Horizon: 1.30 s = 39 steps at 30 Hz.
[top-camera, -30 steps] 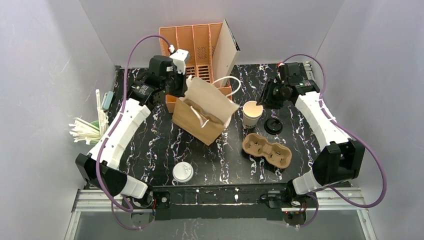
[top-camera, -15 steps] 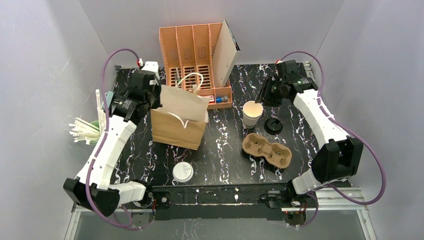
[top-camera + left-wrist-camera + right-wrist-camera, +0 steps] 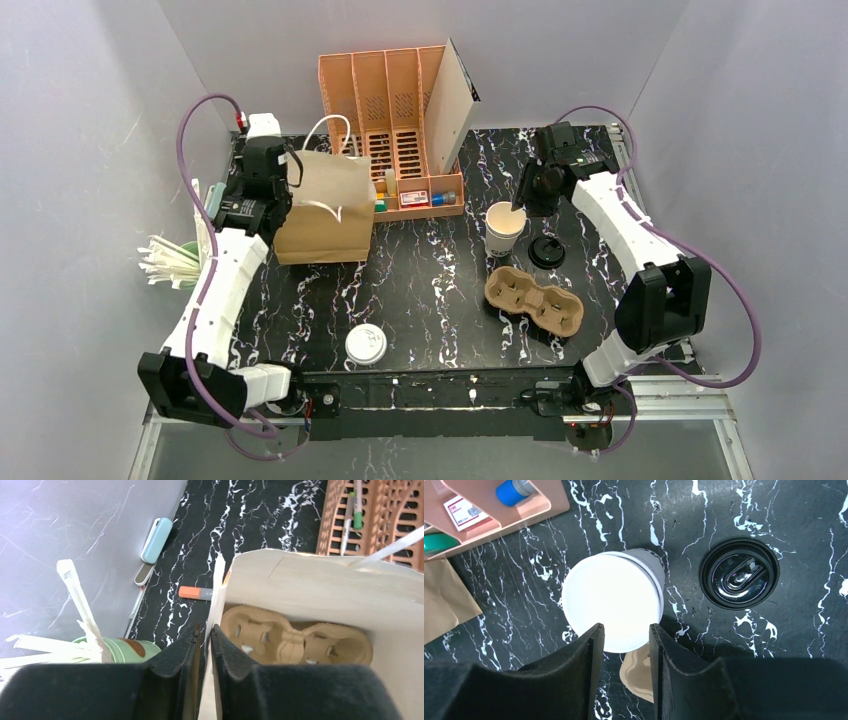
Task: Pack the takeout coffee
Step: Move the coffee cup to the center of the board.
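Observation:
The white paper cup [image 3: 505, 227] stands open and upright right of centre, cream inside; it also shows in the right wrist view [image 3: 613, 600]. Its black lid [image 3: 546, 251] lies flat just right of it, seen too in the right wrist view [image 3: 739, 573]. My right gripper [image 3: 524, 196] is open and empty above the cup's far rim [image 3: 626, 630]. The brown paper bag [image 3: 322, 205] stands upright at the back left. My left gripper [image 3: 282, 190] is shut on the bag's left top edge [image 3: 206, 630]. A cardboard carrier [image 3: 295, 640] lies inside the bag.
A second cardboard cup carrier [image 3: 533, 298] lies in front of the cup. A flat white lid [image 3: 366, 344] sits near the front edge. A green cup of white straws [image 3: 175, 262] is at the far left. An orange organizer [image 3: 395, 110] stands at the back.
My left arm has pulled the bag left from the table's middle and stood it upright. My right gripper has shifted slightly closer over the cup.

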{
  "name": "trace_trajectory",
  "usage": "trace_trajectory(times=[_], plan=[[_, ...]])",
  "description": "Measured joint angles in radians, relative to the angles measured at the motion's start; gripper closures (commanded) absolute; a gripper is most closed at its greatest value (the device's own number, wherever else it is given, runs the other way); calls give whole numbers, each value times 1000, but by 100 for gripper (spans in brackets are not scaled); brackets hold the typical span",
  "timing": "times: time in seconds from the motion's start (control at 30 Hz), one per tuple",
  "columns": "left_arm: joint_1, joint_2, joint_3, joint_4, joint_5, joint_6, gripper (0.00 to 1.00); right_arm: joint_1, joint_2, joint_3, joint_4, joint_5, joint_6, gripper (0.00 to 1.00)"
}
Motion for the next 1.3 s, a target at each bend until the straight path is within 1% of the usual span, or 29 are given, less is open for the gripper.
trace_trajectory(times=[0.07,0.13,0.17,0.23,0.37,0.43,0.57,0.63,0.7,0.73,0.83,0.87,0.93,1.07,1.1,1.13,1.17,1.2,1.3], plan=[[19,29,15,6,-11,9,62,0,2,0,1,20,10,52],[22,48,27,8,-8,8,47,3,4,-2,2,36,15,53],[21,50,29,9,-6,8,43,3,6,-3,4,43,17,53],[21,47,29,9,0,-1,37,5,14,-8,8,53,17,53],[21,33,47,-12,6,-16,31,14,39,-23,10,63,18,55],[21,32,82,-40,7,-16,29,23,47,-31,8,72,18,57],[21,34,214,-99,41,-15,27,34,52,-35,8,82,17,59],[22,40,298,-111,90,-12,25,37,53,-35,8,85,17,67],[22,47,368,-113,155,-13,25,37,56,-35,8,86,16,76],[22,53,404,-114,202,-16,25,37,58,-35,8,87,16,82],[16,89,496,-114,338,-40,27,37,69,-35,7,89,15,97],[2,112,528,-114,381,-55,27,37,71,-35,8,89,16,99],[-47,155,568,-109,424,-74,26,37,71,-35,7,80,16,99],[-261,252,584,-79,456,-74,24,43,71,-34,8,41,13,99],[-306,274,571,-61,473,-78,25,50,71,-34,8,30,12,99],[-346,289,552,-43,493,-86,29,59,71,-34,9,21,11,99],[-368,301,533,-31,512,-93,37,68,71,-34,9,17,10,99],[-386,311,510,-14,534,-103,40,84,71,-32,8,14,8,99],[-410,353,480,15,611,-102,35,129,77,-15,1,3,2,99]])
